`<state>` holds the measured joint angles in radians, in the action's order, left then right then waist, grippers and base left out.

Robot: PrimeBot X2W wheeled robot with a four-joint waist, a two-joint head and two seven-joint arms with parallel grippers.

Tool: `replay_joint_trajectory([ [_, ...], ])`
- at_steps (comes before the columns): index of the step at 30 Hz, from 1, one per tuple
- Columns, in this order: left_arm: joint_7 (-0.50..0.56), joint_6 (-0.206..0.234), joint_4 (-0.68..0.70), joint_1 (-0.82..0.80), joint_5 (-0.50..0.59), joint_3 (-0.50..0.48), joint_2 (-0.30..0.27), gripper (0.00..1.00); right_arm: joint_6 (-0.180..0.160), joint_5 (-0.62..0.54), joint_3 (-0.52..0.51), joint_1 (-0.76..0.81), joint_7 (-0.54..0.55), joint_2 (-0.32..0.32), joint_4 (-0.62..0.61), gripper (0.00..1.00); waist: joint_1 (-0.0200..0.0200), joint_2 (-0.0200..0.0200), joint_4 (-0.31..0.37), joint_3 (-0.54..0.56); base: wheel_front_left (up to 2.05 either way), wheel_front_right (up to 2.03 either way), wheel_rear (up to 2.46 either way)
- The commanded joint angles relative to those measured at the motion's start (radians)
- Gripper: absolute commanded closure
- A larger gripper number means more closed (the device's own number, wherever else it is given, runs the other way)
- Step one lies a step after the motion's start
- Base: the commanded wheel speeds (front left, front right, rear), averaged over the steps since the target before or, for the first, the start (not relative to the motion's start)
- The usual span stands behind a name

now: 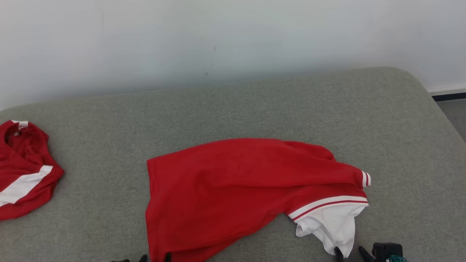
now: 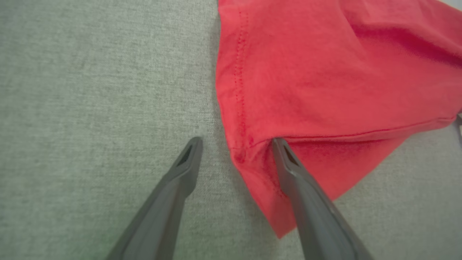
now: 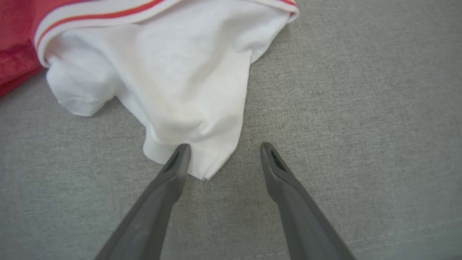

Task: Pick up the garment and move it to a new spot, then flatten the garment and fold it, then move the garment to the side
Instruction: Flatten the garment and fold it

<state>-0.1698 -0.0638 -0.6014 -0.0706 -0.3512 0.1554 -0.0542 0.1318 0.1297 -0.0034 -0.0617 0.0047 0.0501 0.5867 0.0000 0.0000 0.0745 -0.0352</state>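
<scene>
Two hands stood fully open and held nothing: the left hand [image 2: 236, 142] straddled the stitched hem corner of the red garment [image 1: 233, 182], and the right hand [image 3: 225, 146] straddled the tip of its white sleeve [image 3: 173, 79]. The garment lay creased at the near middle of the grey woven cushion [image 1: 255, 105]. The step in hand appeared to be gripping for flattening. The next move would call for both hands to close on the soft, thin knit and draw it taut.

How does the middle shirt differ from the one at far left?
The middle shirt lies spread out; the left shirt is bunched up. The middle shirt shows a white sleeve; the left shirt a white band. Both are red and lie on the grey cushion.
</scene>
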Motion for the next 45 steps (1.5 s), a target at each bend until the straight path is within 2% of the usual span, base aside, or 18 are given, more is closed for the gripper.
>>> replay_joint_trajectory([
  [1, 0.002, -0.005, -0.029, -0.017, -0.002, 0.006, -0.007, 0.0, -0.002, 0.012, 0.012, -0.022, -0.001, 0.0, 0.024, 0.0, 0.0, 0.0, -0.004, -0.008, 0.0, 0.0, 0.0],
  [5, -0.004, -0.013, -0.052, -0.031, -0.008, 0.01, -0.008, 0.0, -0.002, 0.028, 0.034, -0.038, 0.002, -0.001, 0.057, 0.0, 0.0, 0.0, -0.007, -0.013, 0.0, 0.0, 0.0],
  [7, -0.006, -0.016, -0.065, -0.041, -0.01, 0.014, -0.008, 0.15, -0.001, 0.031, 0.048, -0.048, 0.005, -0.003, 0.076, 0.0, 0.0, 0.0, -0.009, -0.015, 0.0, 0.0, 0.0],
  [9, -0.012, -0.022, -0.075, -0.046, -0.012, 0.019, -0.007, 0.46, 0.0, 0.035, 0.062, -0.054, 0.009, -0.004, 0.093, 0.0, 0.0, 0.0, -0.01, -0.015, 0.0, 0.0, 0.0],
  [10, -0.017, -0.025, -0.079, -0.048, -0.014, 0.021, -0.006, 0.55, 0.0, 0.037, 0.067, -0.055, 0.008, -0.005, 0.101, 0.11, 0.0, 0.0, -0.01, -0.015, 0.0, 0.0, 0.0],
  [12, -0.026, -0.025, -0.086, -0.05, -0.02, 0.021, -0.004, 0.58, 0.0, 0.042, 0.075, -0.056, 0.007, -0.006, 0.115, 0.26, 0.0, 0.0, -0.01, -0.013, 0.0, 0.0, 0.0],
  [13, -0.033, -0.027, -0.088, -0.051, -0.022, 0.021, -0.005, 0.62, 0.0, 0.045, 0.077, -0.055, 0.008, -0.005, 0.122, 0.45, 0.0, 0.0, -0.01, -0.012, 0.0, 0.0, 0.0],
  [14, -0.039, -0.03, -0.087, -0.05, -0.024, 0.022, -0.005, 0.67, 0.0, 0.048, 0.08, -0.054, 0.01, -0.004, 0.127, 0.58, 0.0, 0.0, -0.009, -0.01, 0.0, 0.0, 0.0],
  [15, -0.047, -0.033, -0.086, -0.049, -0.027, 0.023, -0.005, 0.87, 0.0, 0.052, 0.081, -0.053, 0.01, -0.004, 0.133, 0.73, 0.0, 0.0, -0.009, -0.008, 0.0, 0.0, 0.0],
  [16, -0.057, -0.034, -0.083, -0.048, -0.027, 0.025, -0.005, 1.0, 0.0, 0.054, 0.083, -0.053, 0.009, -0.003, 0.137, 0.92, 0.0, 0.0, -0.009, -0.005, 0.0, 0.0, 0.0],
  [17, -0.064, -0.038, -0.077, -0.047, -0.031, 0.024, -0.006, 1.0, -0.001, 0.053, 0.084, -0.052, 0.005, -0.002, 0.14, 1.0, 0.0, 0.0, -0.008, -0.001, 0.0, 0.0, 0.0],
  [21, -0.089, -0.051, -0.036, -0.031, -0.061, 0.02, -0.004, 1.0, -0.002, 0.049, 0.064, -0.041, -0.03, 0.0, 0.114, 1.0, 0.0, 0.0, -0.008, 0.023, 0.0, 0.0, 0.0],
  [25, -0.094, -0.063, 0.047, -0.013, -0.135, 0.015, -0.001, 1.0, -0.002, 0.058, 0.031, -0.029, -0.057, 0.001, 0.023, 1.0, 0.0, 0.0, -0.007, 0.04, 0.0, 0.0, 0.0],
  [29, -0.068, -0.066, 0.148, -0.005, -0.239, 0.026, -0.002, 1.0, -0.002, 0.089, -0.002, -0.005, -0.049, 0.011, -0.158, 1.0, 0.0, 0.0, -0.003, 0.053, 0.0, 0.0, 0.0],
  [34, 0.028, -0.067, 0.301, -0.063, -0.346, 0.041, -0.044, 1.0, -0.002, 0.141, -0.033, -0.036, 0.026, 0.043, -0.453, 1.0, 0.0, 0.0, 0.007, 0.054, 0.0, 0.0, 0.0],
  [39, 0.113, -0.064, 0.426, -0.191, -0.409, 0.002, -0.095, 1.0, -0.002, 0.191, 0.013, -0.161, 0.161, 0.115, -0.656, 1.0, 0.0, 0.0, 0.038, 0.008, 0.0, 0.0, 0.0],
  [42, 0.174, -0.052, 0.461, -0.315, -0.42, -0.016, -0.135, 1.0, -0.002, 0.222, 0.077, -0.312, 0.222, 0.173, -0.669, 1.0, 0.0, 0.0, 0.062, -0.066, 0.0, 0.0, 0.0],
  [45, 0.226, -0.041, 0.456, -0.467, -0.419, -0.036, -0.17, 1.0, -0.002, 0.251, 0.134, -0.501, 0.253, 0.21, -0.6, 1.0, 0.0, 0.0, 0.082, -0.174, 0.0, 0.0, 0.0],
])
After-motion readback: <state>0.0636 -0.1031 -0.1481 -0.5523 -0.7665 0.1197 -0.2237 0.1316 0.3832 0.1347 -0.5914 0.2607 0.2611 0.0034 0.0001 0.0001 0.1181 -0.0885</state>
